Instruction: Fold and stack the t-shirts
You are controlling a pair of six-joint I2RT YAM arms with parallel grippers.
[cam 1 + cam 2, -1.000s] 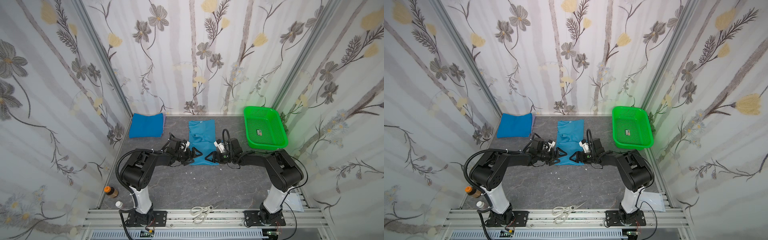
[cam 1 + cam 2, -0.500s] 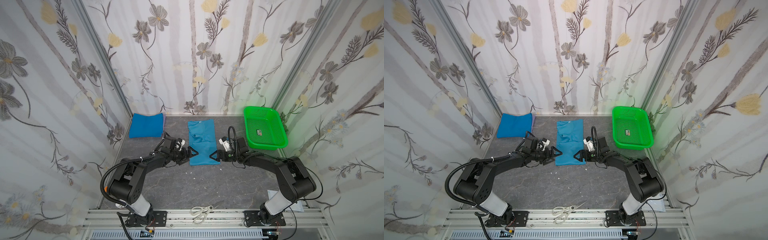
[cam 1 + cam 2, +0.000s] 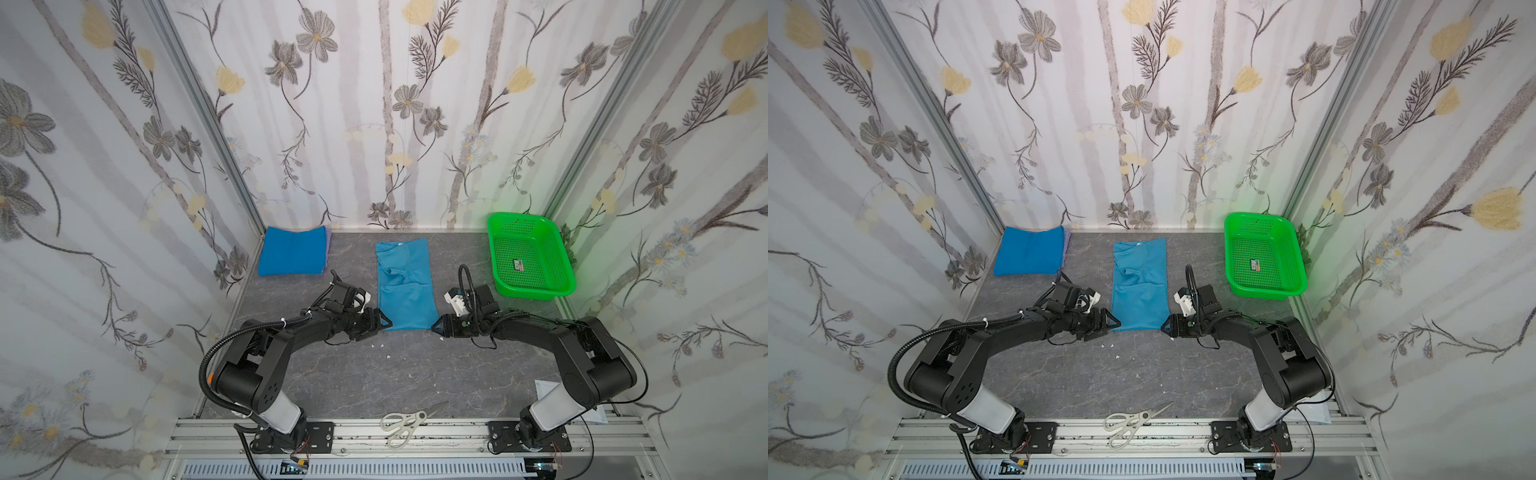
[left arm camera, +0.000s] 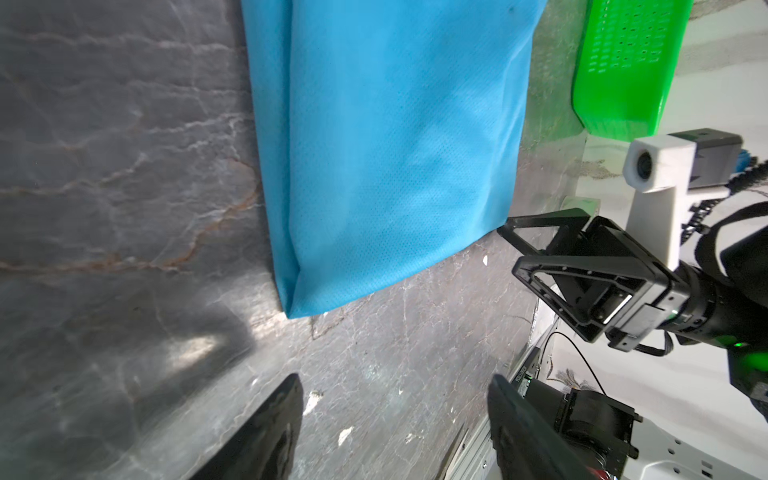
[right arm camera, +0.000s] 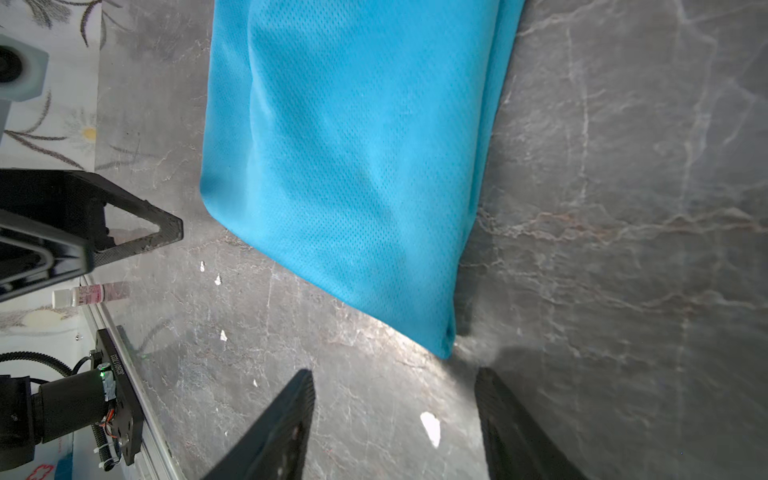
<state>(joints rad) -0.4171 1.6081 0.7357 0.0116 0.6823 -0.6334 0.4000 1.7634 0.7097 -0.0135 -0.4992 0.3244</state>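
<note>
The light-blue shirt [image 3: 405,286] lies flat on the grey table [image 3: 357,374], folded into a long strip in the middle of the far half. Its collar end points to the back wall and its hem toward the robot. It sits between a stack [image 3: 293,251] of folded darker blue shirts in the far left corner and a green basket [image 3: 536,289] on the far right, well apart from both. The left gripper [image 3: 387,323] is low, just beside the hem's left corner. In its wrist view the jaws stand apart with only bare table between them, the corner a little ahead. The right gripper [image 3: 435,327] mirrors it at the hem's right corner. Its jaws are also spread and grasp nothing, and the corner lies just ahead of one fingertip [image 5: 484,374]. Scissors [image 3: 405,424] rest on the front rail.
</note>
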